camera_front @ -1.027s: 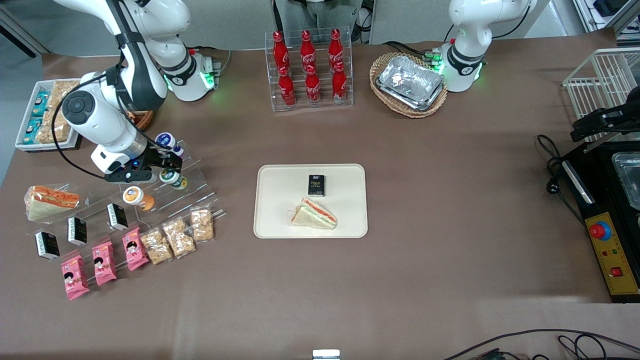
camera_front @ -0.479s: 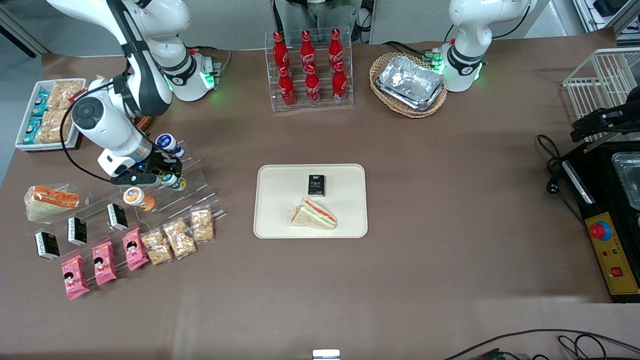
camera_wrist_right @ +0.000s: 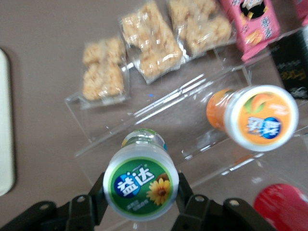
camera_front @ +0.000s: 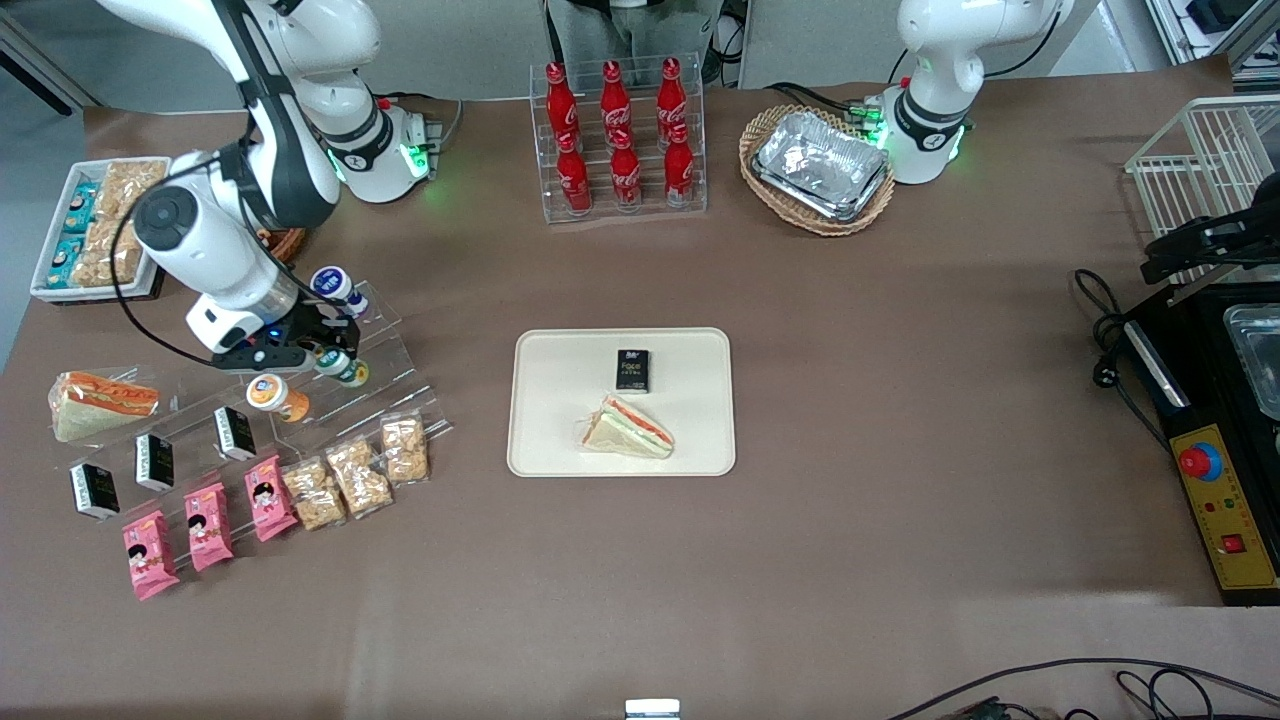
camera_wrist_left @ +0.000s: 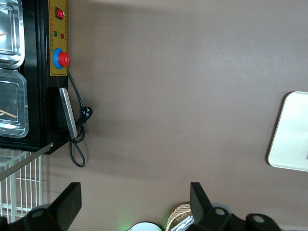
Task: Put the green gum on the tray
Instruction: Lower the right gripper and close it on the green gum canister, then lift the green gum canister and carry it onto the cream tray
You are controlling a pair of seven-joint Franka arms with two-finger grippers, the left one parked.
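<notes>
Two fingers of my end effector (camera_wrist_right: 140,204) are clamping the green gum (camera_wrist_right: 140,181) at its lid, just above the clear rack (camera_front: 375,355), well apart from the tray (camera_front: 700,400).

Front view looks down on the whole table; only the right wrist view sits close, all sharing the tray (camera_front: 560,440) (camera_wrist_left: 288,144) (camera_wrist_right: 5,125), the right wrist's gripper (camera_wrist_right: 140,204) near the gum (camera_wrist_right: 140,187).

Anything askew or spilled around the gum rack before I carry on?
Nothing stands out. The pincer grips the green gum by its sides at the clear rack; the orange-lidded jar lies in its slot beside it, and the tray sits flat with nothing spilled.
</notes>
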